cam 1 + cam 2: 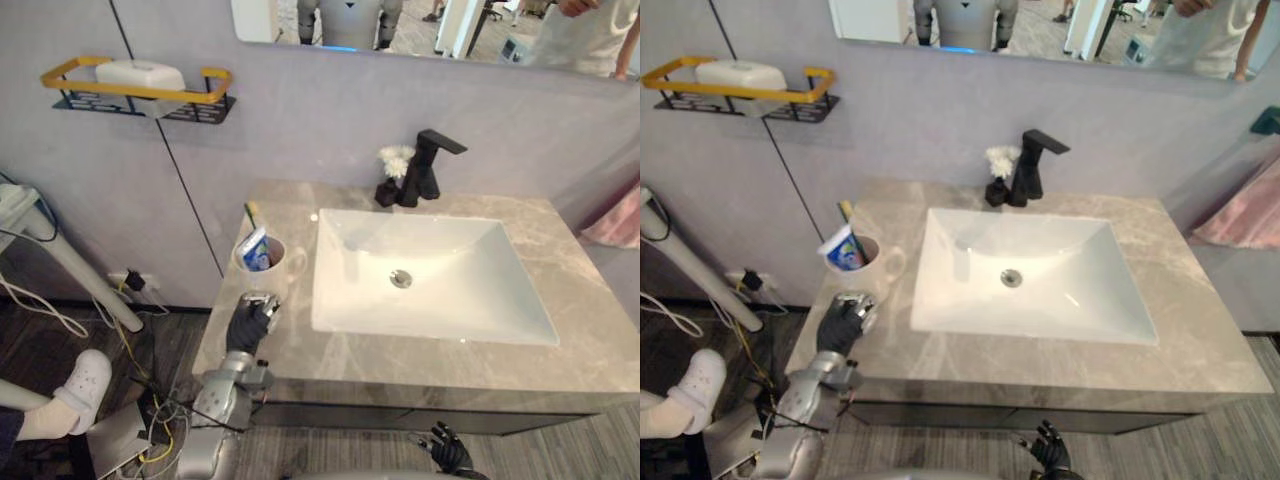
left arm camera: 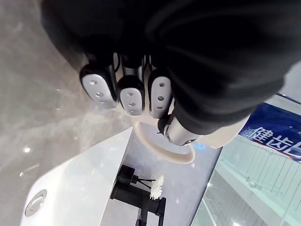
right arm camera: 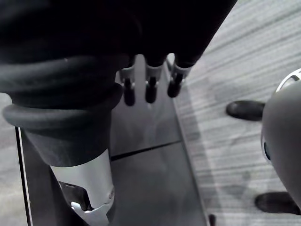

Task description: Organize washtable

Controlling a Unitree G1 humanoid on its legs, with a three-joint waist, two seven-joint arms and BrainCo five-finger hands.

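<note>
Closest to me, my right hand (image 1: pixel 447 450) hangs below the desk's (image 1: pixel 590 340) front edge, its fingers (image 3: pixel 149 89) loose and straight over the dark cabinet front (image 3: pixel 141 183), holding nothing. My left hand (image 1: pixel 248 325) rests on the front left corner of the desk with its fingers (image 2: pixel 131 96) curled in; I see nothing between them. The mug (image 1: pixel 280 268) stands just beyond those fingers, upright, near the desk's left edge and just beside the sink's (image 1: pixel 480 290) left rim. Its handle (image 2: pixel 162 153) points toward the sink; in the left wrist view my thumb tip crosses that loop, and I cannot tell whether they touch. A blue-and-white toothpaste tube (image 1: pixel 257 250) and a toothbrush (image 1: pixel 250 213) with a yellow-green stem lean inside the mug.

Room is tight there: a narrow strip of stone between sink and left edge. On the right of the sink the desk is slightly narrower.

Grey veined stone with a polish makes the desk; the sink is glossy white and rectangular, and the mug is cream ceramic. At the back stand an angular black faucet (image 1: pixel 430 165) and a small black vase (image 1: pixel 386 192) with a white flower.
</note>
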